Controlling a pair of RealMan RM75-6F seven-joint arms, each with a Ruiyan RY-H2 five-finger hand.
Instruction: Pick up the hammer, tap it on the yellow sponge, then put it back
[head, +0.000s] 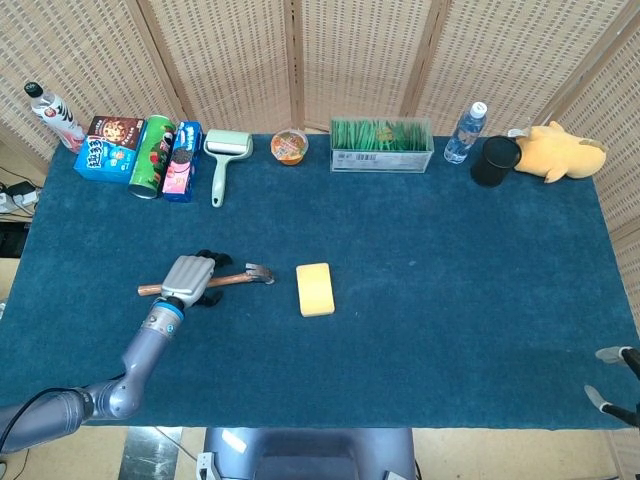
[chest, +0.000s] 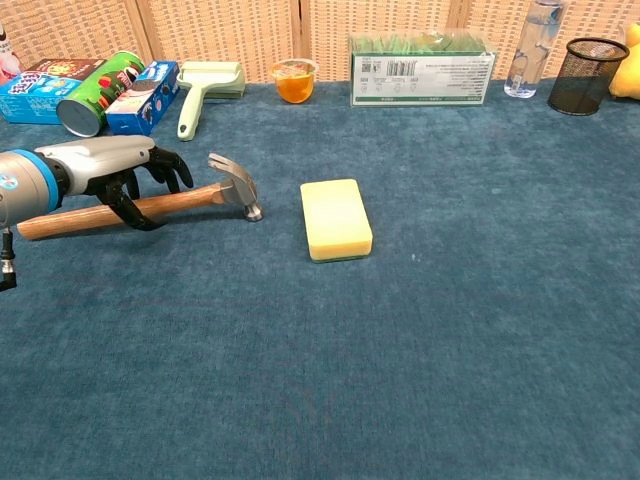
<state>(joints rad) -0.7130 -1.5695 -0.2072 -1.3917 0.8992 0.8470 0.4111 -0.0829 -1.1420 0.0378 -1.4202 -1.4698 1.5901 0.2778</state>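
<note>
Right hand (head: 615, 385) at near table edge, fingers apart, holds nothing
Left hand (chest: 128, 170) over hammer (chest: 190, 199) handle, fingers curled around it, grip not yet firm, cannot tell
Hammer flat on table (chest: 420, 360), just left of yellow sponge (chest: 335, 218)
Lift, tap, return all remain

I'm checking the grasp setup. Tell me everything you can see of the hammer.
The hammer has a brown wooden handle and a grey metal claw head. It lies flat on the blue table cloth, head toward the yellow sponge but apart from it. The left hand arches over the handle's middle, fingers curled around it; whether they grip cannot be told.
</note>
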